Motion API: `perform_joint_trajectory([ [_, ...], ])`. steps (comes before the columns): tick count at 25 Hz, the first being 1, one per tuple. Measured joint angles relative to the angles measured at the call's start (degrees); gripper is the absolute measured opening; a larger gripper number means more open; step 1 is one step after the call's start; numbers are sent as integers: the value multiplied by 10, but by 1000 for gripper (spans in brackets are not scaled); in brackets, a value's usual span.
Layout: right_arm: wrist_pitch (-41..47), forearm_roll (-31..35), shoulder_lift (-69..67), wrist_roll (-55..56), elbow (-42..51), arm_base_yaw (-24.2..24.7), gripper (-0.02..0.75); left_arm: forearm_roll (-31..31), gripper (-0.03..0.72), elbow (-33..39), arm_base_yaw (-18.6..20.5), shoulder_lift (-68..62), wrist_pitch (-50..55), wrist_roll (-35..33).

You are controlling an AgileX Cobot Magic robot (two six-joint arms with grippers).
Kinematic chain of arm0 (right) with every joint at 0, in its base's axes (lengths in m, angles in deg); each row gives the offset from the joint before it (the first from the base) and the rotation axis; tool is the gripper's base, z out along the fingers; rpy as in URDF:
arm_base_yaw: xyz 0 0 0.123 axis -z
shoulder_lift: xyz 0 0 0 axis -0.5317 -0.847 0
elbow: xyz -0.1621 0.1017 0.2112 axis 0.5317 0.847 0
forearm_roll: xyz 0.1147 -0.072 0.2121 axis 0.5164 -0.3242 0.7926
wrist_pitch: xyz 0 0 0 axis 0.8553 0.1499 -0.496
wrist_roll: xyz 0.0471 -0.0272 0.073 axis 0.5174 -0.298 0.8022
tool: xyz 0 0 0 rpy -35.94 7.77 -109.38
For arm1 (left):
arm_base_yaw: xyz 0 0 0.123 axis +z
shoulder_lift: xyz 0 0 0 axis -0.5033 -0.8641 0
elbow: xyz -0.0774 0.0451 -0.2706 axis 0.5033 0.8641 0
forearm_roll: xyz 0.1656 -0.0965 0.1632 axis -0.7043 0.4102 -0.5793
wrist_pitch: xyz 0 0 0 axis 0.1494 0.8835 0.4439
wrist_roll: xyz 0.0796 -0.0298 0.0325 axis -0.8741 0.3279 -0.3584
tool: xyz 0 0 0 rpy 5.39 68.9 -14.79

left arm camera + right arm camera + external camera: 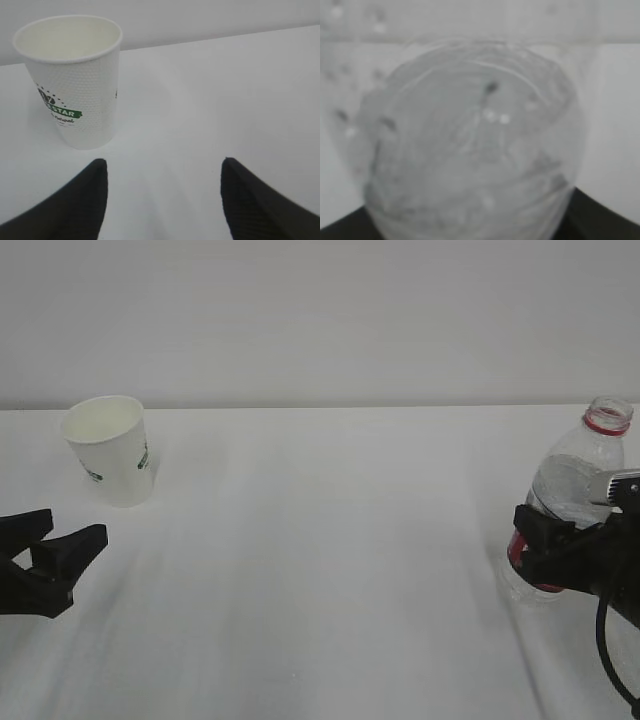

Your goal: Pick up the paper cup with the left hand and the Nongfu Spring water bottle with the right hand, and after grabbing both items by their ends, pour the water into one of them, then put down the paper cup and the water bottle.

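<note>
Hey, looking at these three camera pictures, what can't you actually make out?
- Right gripper: the bottle fills the blurred right wrist view, so whether it grips is unclear.
- Bottle label: covered by the gripper in the exterior view.
- Cup logo: small print unreadable.
- Left gripper: arm cut off by the edge.

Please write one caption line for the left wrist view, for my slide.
Open end effector facing an upright paper cup on the white table, not touching it.

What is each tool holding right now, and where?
The left tool holds nothing. The right tool is around the bottle at its labelled lower body; a firm hold cannot be told.
</note>
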State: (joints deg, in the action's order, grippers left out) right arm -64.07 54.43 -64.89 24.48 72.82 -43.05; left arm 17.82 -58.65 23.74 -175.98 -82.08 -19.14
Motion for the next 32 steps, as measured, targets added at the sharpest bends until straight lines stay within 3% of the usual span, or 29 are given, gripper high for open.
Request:
perform_joint_trajectory([
  [15,0,0,0,0,0,0,391,-1,515,0,0,0,0,0],
  [23,17,81,32,0,25,0,389,-1,515,0,0,0,0,0],
  [32,30,92,82,-1,56,0,388,-1,515,0,0,0,0,0],
])
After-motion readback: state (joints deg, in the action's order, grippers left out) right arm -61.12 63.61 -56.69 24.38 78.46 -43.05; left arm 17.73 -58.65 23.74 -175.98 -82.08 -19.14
